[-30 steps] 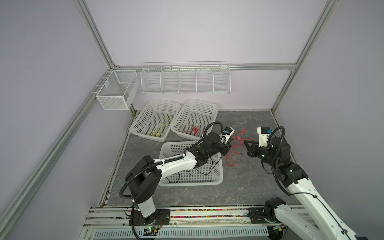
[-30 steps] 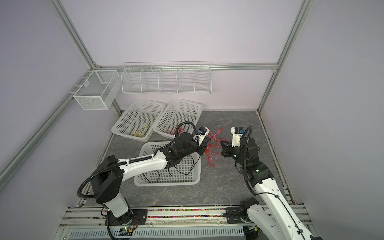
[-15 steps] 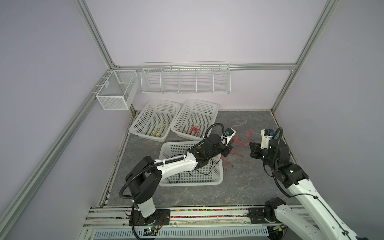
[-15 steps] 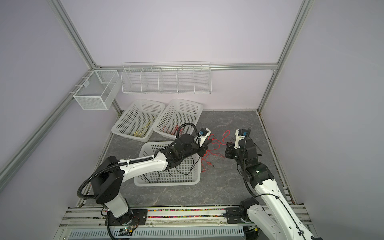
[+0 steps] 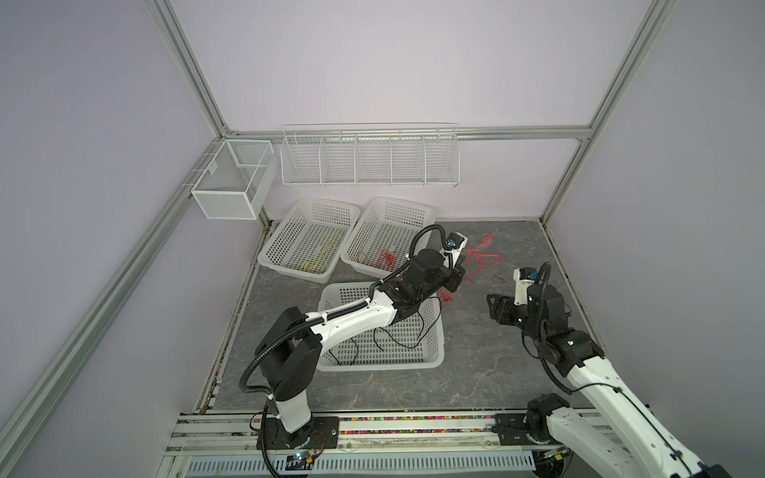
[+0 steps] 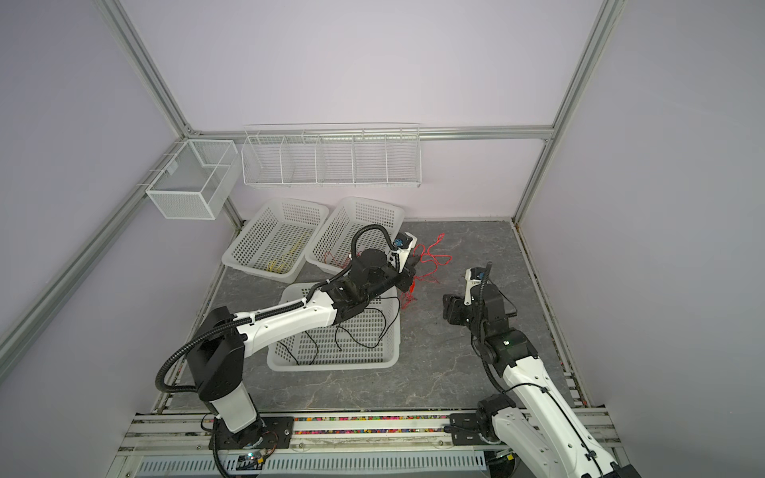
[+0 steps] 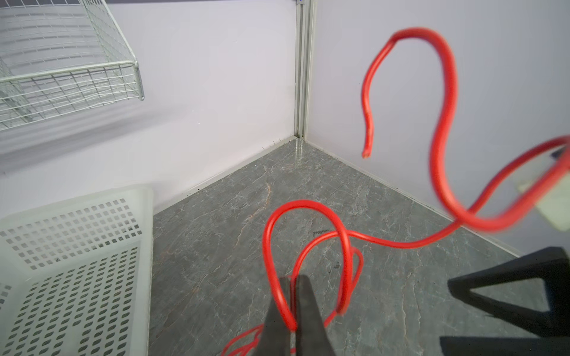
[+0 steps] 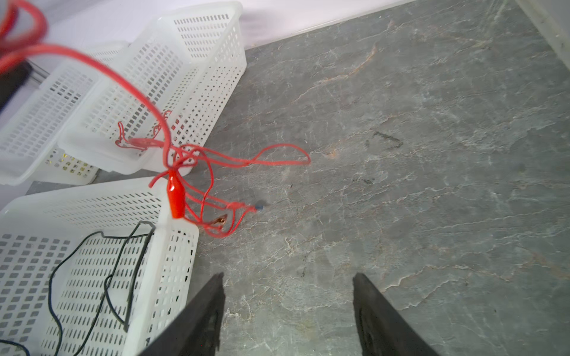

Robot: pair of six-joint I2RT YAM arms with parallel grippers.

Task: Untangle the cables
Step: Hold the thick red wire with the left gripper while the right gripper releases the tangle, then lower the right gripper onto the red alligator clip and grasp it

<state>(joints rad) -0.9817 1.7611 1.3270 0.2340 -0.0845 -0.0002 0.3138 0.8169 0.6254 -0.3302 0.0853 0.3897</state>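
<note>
Left claw [image 7: 291,282] is pinched shut on a red cable [image 7: 448,92], which loops up out of the jaws and curls through the air to a free end. Right claw [image 8: 288,277] stands wide with nothing in it, over bare floor [image 8: 431,185] and well apart from the knot. Below the left claw hangs the red bunch [image 8: 197,160], which seems to trail onto the floor just beside the near basket [image 8: 172,246], with a red clip [image 8: 175,194] dangling in its middle

I judge these cables light and thin, soft enough to droop yet springy enough to keep their curls. The smooth sleeve could slide through a loose pinch, and the clips will likely snag on loops. The best hold for the right claw looks to be the clip or a free run, away from the knot

Black cables [image 8: 106,285] lie in the near basket. In a top view the far left basket [image 5: 327,202] holds yellow cables [image 5: 318,258], and the middle basket [image 5: 403,202] a few red cables [image 5: 385,258]
</note>
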